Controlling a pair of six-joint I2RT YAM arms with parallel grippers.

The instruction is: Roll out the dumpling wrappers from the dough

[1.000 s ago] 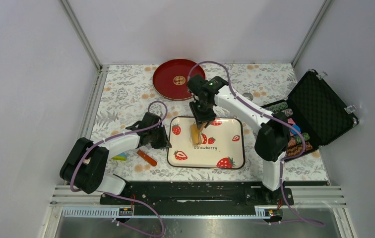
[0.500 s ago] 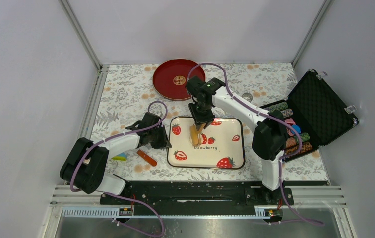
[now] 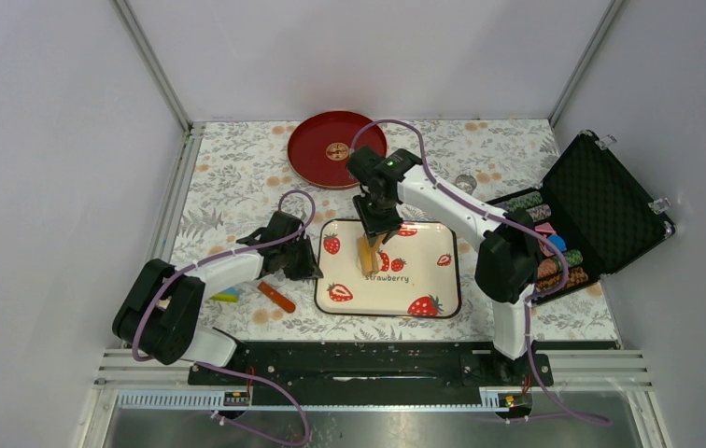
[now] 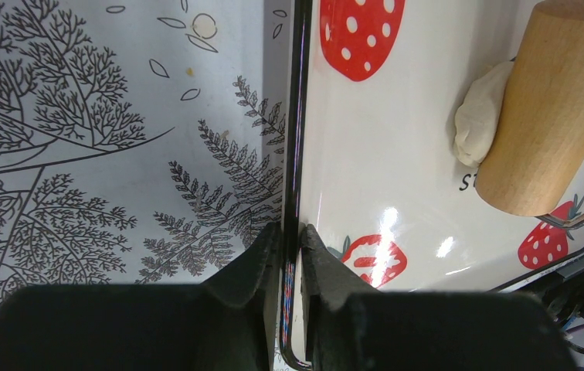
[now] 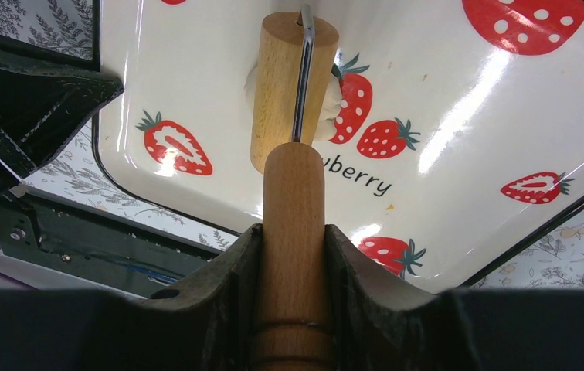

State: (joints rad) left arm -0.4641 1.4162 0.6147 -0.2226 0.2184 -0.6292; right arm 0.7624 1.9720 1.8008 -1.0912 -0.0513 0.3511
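Tray [image 3: 439, 282], one: white, red strawberries, printed "strawberry"; mid-table [image 3: 237, 177].
Dough [image 4: 476, 116], one pale lump: on the tray's far left part, under the roller [image 5: 287, 85].
Roller, one: wood, wire yoke.
Right gripper [image 5: 293, 232]: jaws clamped on the roller's handle.
Left gripper [image 4: 293, 232]: jaws pinching the tray's left rim.
Plate [image 3: 312, 159], one: red, far of the tray; small tan round at centre.
Case [image 3: 606, 210], one: black, open, right; chip stacks inside.
Orange stick [image 3: 276, 297] and multicoloured piece [image 3: 226, 295]: near left.
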